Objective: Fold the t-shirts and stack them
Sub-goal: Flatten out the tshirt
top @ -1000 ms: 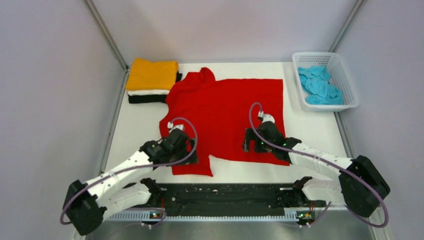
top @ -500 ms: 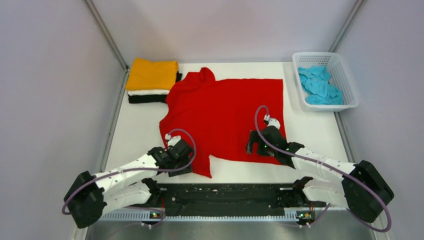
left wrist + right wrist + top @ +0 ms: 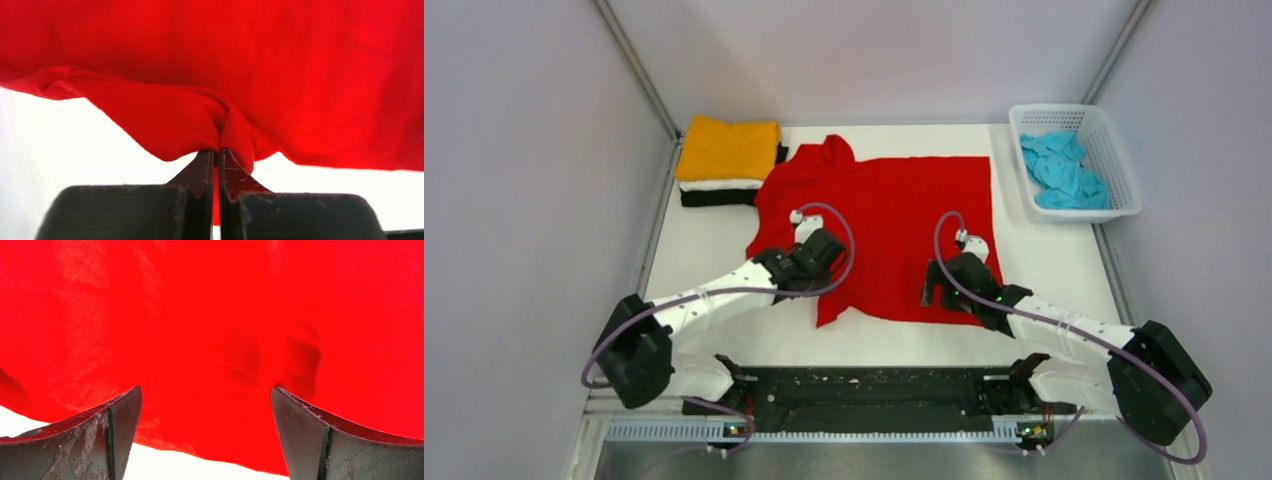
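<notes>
- Top external view: the red t-shirt (image 3: 894, 220) lies spread across the middle of the table (image 3: 694, 260), with its near-left sleeve lifted by the left gripper (image 3: 817, 255).
- Its fingers (image 3: 202, 170) are pinched together on a bunch of red cloth.
- The right gripper (image 3: 207, 395) stands wide apart over the near edge, holding nothing.
- I'd carry the sleeve low, away over the body, and lay it flat before releasing.
</notes>
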`<state>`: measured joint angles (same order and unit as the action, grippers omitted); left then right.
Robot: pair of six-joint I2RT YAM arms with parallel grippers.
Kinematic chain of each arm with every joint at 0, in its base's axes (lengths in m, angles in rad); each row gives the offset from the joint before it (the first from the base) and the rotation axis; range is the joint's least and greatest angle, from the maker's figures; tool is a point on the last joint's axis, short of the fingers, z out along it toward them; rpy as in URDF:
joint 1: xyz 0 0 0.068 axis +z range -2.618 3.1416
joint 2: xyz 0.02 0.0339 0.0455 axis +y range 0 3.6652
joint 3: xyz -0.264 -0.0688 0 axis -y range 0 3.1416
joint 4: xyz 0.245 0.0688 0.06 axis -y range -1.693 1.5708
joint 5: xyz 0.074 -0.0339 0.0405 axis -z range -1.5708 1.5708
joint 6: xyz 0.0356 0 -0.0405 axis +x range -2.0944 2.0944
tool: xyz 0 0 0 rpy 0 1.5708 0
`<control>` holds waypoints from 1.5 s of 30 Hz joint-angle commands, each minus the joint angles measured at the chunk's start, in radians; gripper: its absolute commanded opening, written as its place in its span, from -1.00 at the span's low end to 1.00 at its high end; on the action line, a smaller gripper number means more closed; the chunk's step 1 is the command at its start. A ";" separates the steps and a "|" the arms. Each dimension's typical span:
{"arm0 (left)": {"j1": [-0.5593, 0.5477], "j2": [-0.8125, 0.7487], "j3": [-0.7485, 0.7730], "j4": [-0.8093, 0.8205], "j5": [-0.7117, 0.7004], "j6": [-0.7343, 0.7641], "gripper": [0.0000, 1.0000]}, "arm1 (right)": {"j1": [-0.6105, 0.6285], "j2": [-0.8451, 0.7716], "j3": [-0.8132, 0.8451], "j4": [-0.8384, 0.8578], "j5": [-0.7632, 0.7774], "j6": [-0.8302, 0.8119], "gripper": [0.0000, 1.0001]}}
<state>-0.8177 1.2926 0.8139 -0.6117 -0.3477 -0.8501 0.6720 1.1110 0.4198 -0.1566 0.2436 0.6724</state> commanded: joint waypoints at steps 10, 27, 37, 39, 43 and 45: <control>0.211 0.583 0.591 0.007 0.244 0.217 0.14 | -0.009 0.096 0.067 -0.056 0.099 -0.029 0.97; 0.291 0.353 0.267 0.280 0.321 0.174 0.87 | -0.012 0.106 0.054 -0.053 0.117 -0.025 0.97; 0.299 0.509 0.370 0.313 0.397 0.212 -0.22 | -0.013 0.132 0.057 -0.050 0.123 -0.028 0.97; 0.299 0.515 0.374 0.308 0.399 0.212 -0.69 | -0.012 0.124 0.054 -0.052 0.121 -0.025 0.97; 0.298 0.482 0.359 0.268 0.382 0.214 -1.00 | -0.012 0.102 0.047 -0.053 0.118 -0.022 0.97; 0.297 0.427 0.326 0.243 0.389 0.205 -1.00 | -0.012 0.094 0.044 -0.057 0.114 -0.022 0.97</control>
<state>-0.5205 1.8118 1.1484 -0.3458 0.0296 -0.6460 0.6689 1.2186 0.4767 -0.1650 0.3668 0.6464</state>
